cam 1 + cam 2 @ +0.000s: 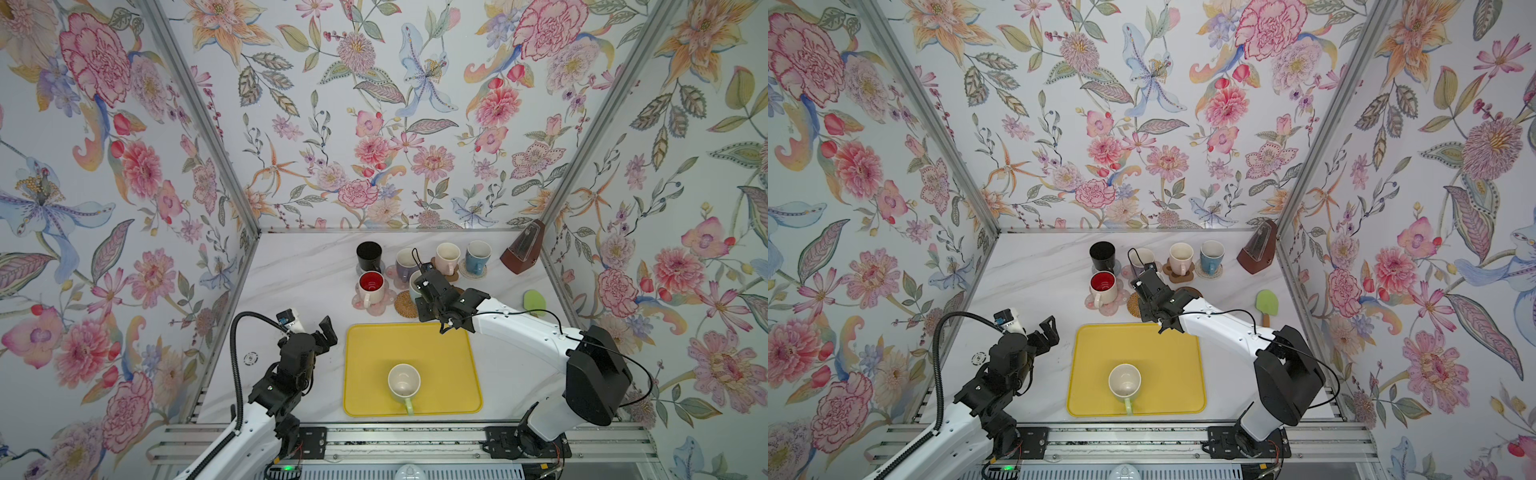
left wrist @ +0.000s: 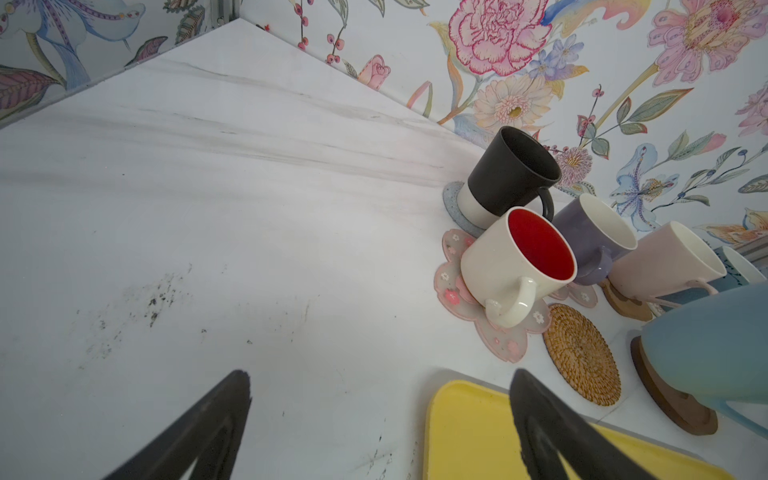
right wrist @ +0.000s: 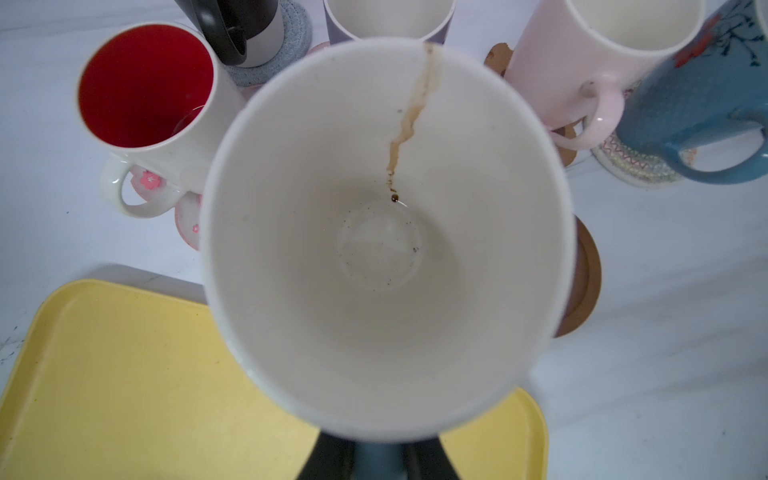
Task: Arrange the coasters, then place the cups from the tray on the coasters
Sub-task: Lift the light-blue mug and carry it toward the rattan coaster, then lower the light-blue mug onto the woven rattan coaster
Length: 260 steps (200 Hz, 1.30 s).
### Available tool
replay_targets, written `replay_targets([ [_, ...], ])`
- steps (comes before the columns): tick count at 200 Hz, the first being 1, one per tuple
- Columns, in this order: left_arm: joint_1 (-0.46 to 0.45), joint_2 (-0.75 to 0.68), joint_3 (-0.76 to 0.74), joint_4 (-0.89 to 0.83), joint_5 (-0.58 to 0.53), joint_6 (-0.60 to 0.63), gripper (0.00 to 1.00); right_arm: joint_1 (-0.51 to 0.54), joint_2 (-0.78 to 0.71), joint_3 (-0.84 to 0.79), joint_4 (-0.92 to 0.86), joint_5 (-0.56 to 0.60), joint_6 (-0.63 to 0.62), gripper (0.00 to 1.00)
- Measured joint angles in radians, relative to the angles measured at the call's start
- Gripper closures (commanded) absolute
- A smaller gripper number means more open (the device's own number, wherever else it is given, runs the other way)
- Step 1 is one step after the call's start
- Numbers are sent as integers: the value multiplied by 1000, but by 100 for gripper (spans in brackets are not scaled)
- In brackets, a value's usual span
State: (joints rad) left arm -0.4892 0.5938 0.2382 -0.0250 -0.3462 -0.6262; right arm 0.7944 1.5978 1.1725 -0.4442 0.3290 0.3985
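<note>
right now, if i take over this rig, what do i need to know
Left gripper: open, empty, beside the tray.
Right gripper: shut on the handle of the light blue mug, which is at the rattan coaster; I cannot tell if it is fully seated.
Done: black mug, red-inside mug, purple mug, pink mug and blue mug each stand on a coaster at the back.
Left: release the light blue mug, then move the green mug, the only one on the tray, probably to the bare dark wooden disc.
</note>
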Motion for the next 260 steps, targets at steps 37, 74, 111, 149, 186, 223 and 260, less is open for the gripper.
replay_targets([
  [37, 0, -3, -2, -13, 7, 0, 1, -5, 58, 8, 16, -27, -11, 100],
  [74, 0, -3, -2, -18, 13, 1, 1, -11, 98, 24, 22, -53, -15, 100],
  [111, 0, 1, -2, -18, 21, 1, 1, -16, 119, 40, 29, -65, -18, 100],
  [149, 0, 2, -2, -19, 21, 1, 1, -16, 124, 47, 33, -81, -18, 100],
  [186, 0, 3, -2, -19, 21, 1, 1, -16, 137, 47, 50, -90, -17, 100],
  [223, 0, 3, -2, -19, 21, 1, 1, -16, 163, 47, 57, -94, -17, 100],
  [260, 0, 3, -2, -19, 21, 0, 1, -16, 175, 46, 69, -95, -13, 100],
])
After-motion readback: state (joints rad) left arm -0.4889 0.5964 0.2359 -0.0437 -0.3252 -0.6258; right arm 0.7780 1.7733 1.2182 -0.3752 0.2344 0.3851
